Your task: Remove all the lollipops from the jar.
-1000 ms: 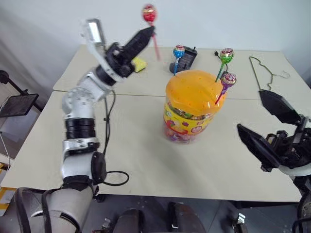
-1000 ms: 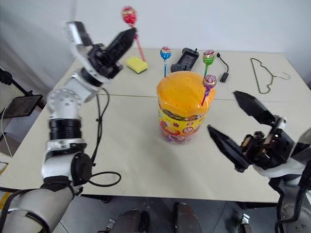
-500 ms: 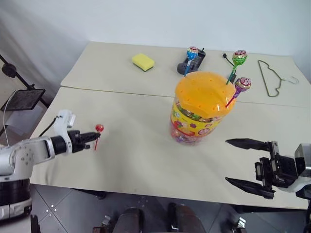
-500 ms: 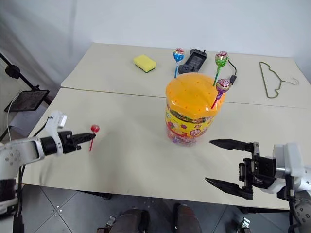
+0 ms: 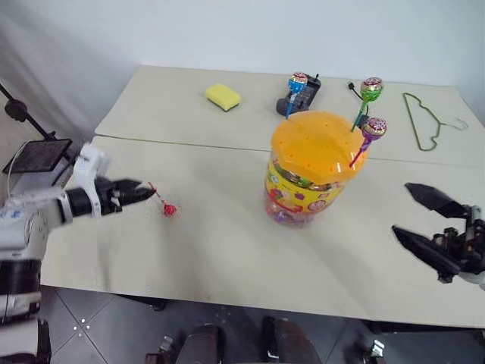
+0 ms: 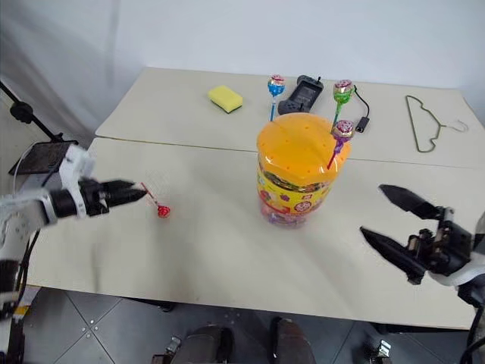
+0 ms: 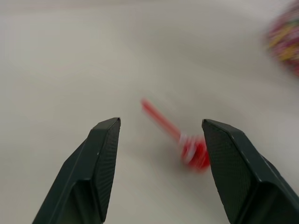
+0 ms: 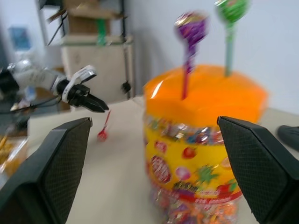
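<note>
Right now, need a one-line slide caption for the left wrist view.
Open left gripper over the table, red lollipop lying just ahead between its fingers.

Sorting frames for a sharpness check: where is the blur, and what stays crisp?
Left wrist view: the red lollipop is smeared, the end effector's fingers crisp. Right wrist view: the jar is soft. Left eye view: the yellow sponge is sharp.

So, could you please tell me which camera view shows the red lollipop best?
The left eye view: the red lollipop shows whole on the table, just off the left end effector. The right eye view matches it. The left wrist view has it blurred between open fingers; the right wrist view shows it far off.
</note>
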You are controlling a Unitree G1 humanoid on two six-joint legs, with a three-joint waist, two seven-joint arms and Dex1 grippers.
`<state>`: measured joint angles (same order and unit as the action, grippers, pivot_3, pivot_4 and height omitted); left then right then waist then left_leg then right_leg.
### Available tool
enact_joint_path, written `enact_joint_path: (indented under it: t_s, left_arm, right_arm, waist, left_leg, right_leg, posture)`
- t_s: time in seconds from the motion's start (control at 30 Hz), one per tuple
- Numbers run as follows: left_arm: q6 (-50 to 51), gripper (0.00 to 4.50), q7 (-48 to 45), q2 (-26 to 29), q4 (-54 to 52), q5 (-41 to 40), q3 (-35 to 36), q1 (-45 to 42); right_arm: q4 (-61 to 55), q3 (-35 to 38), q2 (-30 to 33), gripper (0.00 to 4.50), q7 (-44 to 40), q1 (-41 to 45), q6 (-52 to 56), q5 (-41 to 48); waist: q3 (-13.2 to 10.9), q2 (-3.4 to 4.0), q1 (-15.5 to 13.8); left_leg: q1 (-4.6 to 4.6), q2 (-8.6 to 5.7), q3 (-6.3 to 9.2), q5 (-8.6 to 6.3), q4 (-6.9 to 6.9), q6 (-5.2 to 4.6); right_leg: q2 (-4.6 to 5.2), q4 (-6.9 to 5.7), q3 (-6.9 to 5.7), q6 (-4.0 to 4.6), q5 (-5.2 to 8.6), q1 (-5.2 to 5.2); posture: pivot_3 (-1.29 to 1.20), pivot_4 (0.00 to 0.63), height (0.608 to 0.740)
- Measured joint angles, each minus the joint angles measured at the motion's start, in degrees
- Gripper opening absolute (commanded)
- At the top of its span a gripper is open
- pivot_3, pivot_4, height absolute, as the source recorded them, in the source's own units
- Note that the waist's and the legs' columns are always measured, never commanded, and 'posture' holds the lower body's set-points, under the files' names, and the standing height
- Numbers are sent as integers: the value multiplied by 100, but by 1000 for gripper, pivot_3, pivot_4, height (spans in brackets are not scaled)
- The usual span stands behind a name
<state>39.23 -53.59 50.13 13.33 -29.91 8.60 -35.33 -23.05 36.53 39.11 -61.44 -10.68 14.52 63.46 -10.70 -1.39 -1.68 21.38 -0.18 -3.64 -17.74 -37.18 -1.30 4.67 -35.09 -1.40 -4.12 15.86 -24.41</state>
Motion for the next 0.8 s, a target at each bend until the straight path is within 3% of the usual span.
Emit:
enact_joint_path:
  t_s: [0.27,0.47,0.77,0.8]
  left_arm:
    - [-1431,2918,-851,-2351,1780,-114,-101,-2675]
    - [-2253,2918,-1147,-3233,2939,191,-312,-3436]
    - [-2455,346,-1469,-3677,3734,544,-425,-3843]
    - [-2510,346,-1490,-3722,3796,571,-431,-3868]
  right_arm:
    - [-558,23,-489,4500,918,328,-41,123]
    - [-871,-24,-637,4500,1258,415,-92,105]
    - [-1106,-22,-741,4500,1475,280,-111,95]
    - [-1120,-19,-745,4500,1488,269,-113,95]
  waist:
    - [1,1,49]
    - [0,-1,45]
    - [-1,-2,33]
    - [-1,-2,34]
  left_leg:
    - [30,-3,-37,8,-48,-46]
    - [32,1,-59,0,-83,-60]
    - [32,-1,-63,-16,-95,-96]
    - [32,-1,-64,-16,-95,-96]
  right_leg:
    - [-14,-11,-3,-56,-31,-6]
    - [-23,-34,-1,-60,-31,-9]
    - [-20,-42,10,-60,-32,-8]
    - [-20,-42,10,-60,-32,-9]
  posture:
    - [0,150,740]
    - [0,150,740]
    - [0,150,740]
    - [0,150,740]
